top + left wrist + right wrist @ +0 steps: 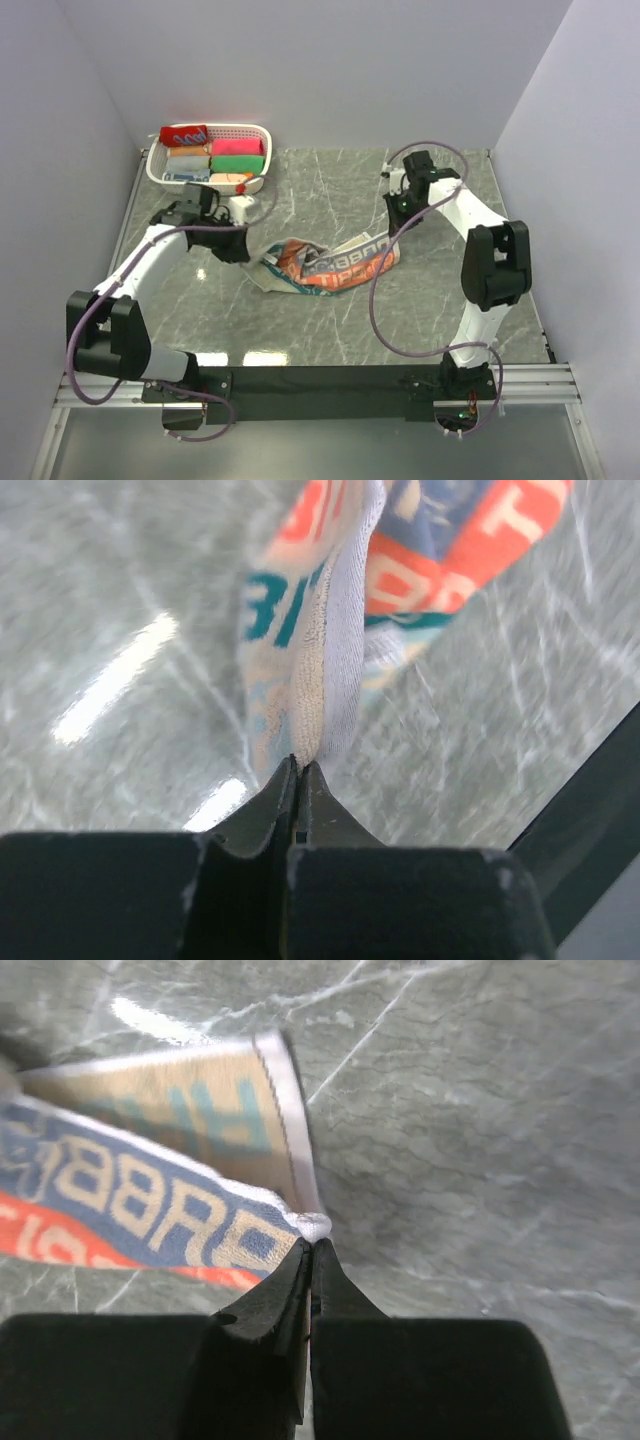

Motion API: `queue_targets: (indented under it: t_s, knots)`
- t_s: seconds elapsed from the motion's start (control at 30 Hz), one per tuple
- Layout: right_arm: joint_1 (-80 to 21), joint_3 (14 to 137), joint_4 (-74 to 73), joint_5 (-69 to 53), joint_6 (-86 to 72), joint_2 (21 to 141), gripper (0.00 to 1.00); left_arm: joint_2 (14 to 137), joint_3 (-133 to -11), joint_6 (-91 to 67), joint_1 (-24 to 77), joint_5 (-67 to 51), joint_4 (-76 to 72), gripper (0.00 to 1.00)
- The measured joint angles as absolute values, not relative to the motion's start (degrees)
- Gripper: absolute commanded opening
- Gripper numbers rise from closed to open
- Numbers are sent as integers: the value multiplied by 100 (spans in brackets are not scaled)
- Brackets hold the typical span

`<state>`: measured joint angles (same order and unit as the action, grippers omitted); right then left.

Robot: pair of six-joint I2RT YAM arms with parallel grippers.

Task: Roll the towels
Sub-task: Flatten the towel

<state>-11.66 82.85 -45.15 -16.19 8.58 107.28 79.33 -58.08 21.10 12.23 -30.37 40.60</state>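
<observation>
My left gripper and right gripper each pinch tight on an end of the orange-and-blue printed cloth towel in the middle of the grey marble counter, so I think I should pull evenly and low to flatten it.

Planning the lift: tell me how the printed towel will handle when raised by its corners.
Probably floppy: the towel lies crumpled and folded between the left hand and right hand, so its middle would likely sag. It looks thin, so likely light. Its nubby cloth, pinched at the edges, seems unlikely to slip.
</observation>
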Motion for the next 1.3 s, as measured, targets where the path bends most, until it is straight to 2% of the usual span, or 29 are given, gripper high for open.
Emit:
queue_targets:
  t_s: [0.2,0.33,0.53,0.57,0.6,0.67,0.7,0.73,0.77,0.87,0.97,1.0,1.1,1.3]
  knots:
    - [-906,8184,-4648,-2043,1439,10073,0,8289,-6005,1789,30,-3496,4219,1]
    - [-882,7413,-4772,-2215,2191,9301,0,8903,-6042,1772,-810,-3555,4359,1]
    - [-932,6589,-5153,-2217,2886,9102,0,9242,-6040,2095,-1024,-3463,4746,1]
    - [-943,6543,-5201,-2224,2932,9150,0,9279,-6040,2213,-1013,-3463,4834,6]
    - [-961,6519,-5231,-2237,2961,9198,0,9325,-6040,2338,-1009,-3465,4919,27]
    - [-998,6519,-5249,-2241,2980,9264,0,9445,-6047,2674,-1013,-3485,5153,44]
    - [-1039,6519,-5247,-2239,2985,9284,0,9478,-6049,2783,-1046,-3514,5262,61]
    - [-1092,6519,-5247,-2239,2985,9299,0,9489,-6071,2891,-1074,-3538,5341,73]
    - [-1144,6519,-5247,-2235,2978,9317,0,9489,-6158,2969,-1120,-3586,5474,76]
    - [-1240,6519,-5234,-2209,2963,9334,0,9487,-6700,2928,-1138,-3653,5411,73]
    - [-1249,6519,-5205,-2163,2917,9336,0,9483,-7199,2735,-838,-3435,4731,64]
    - [-1249,6519,-5201,-2158,2877,9338,0,9483,-7295,2657,-655,-3304,4460,56]
    - [-1249,6525,-5190,-2154,2770,9351,0,9640,-7557,2331,-123,-2967,3909,45]
    - [-1249,6650,-5179,-2191,2510,9472,0,10652,-8095,1841,443,-2342,3083,45]
